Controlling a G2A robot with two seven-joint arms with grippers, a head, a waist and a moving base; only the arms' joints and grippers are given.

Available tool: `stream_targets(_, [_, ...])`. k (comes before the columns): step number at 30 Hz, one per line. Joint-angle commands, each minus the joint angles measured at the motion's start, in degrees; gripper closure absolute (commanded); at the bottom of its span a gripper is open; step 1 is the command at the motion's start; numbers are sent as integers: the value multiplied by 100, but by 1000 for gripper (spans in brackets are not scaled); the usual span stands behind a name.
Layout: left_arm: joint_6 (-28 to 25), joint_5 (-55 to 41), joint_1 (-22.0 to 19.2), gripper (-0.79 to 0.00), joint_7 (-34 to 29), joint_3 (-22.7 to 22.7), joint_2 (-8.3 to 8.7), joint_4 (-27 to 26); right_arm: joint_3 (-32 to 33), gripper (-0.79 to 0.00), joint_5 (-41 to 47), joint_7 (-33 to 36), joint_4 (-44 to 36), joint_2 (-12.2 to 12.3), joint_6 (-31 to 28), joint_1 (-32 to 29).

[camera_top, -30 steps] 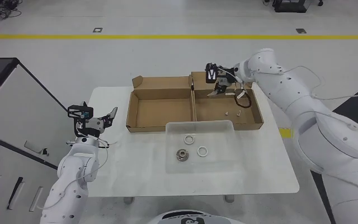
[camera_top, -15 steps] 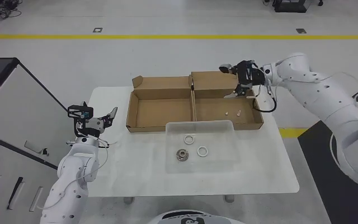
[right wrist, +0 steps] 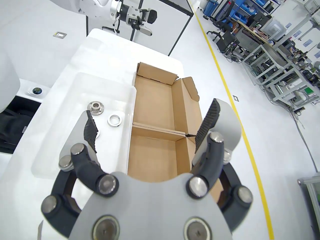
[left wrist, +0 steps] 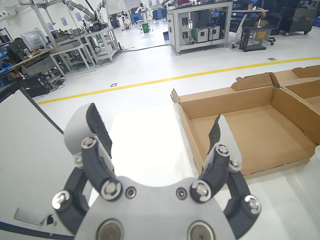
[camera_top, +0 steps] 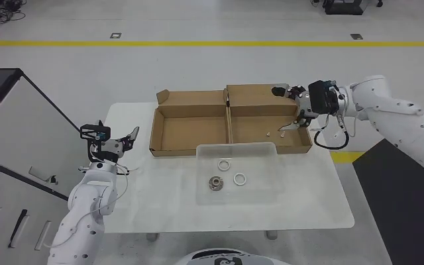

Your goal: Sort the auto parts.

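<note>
Hovering over the outer end of the right cardboard box (camera_top: 255,126), your right gripper (camera_top: 285,106) has its fingers spread wide and carries nothing. Two small pale parts (camera_top: 267,133) lie on that box's floor near the front wall, too small to name. What's left to sort sits in the clear plastic tray (camera_top: 255,192) in front of the boxes: two metal rings (camera_top: 224,165), close together but apart, and a flanged hub (camera_top: 214,183) just beside them. Your left gripper (left wrist: 155,113) hangs off the table's left side, fingers spread, holding nothing, well apart from the left cardboard box (camera_top: 189,132). Now mind the trip to the tray, because that's where I'd expect trouble. Cross too low and a finger could catch the box's front wall or the tray's rim and shove either one. The rings lie flat on slick plastic, so a shallow pinch may just skate one away. With fingers this wide you could also nudge the neighbouring ring or the hub. Watch the black cable loop (camera_top: 329,138) by the wrist too; it hangs near the box's corner and might snag.
</note>
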Motion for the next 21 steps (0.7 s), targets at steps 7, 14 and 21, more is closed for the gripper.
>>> stream_targets(7, [0,0,0,-785,0,0,0,0,-30,-785,247,0,-173,272,0,-62])
stream_targets(14, [0,0,0,-785,0,0,0,0,-30,-785,247,0,-173,272,0,-62])
stream_targets(21, [0,0,0,-785,0,0,0,0,-30,-785,247,0,-173,272,0,-62])
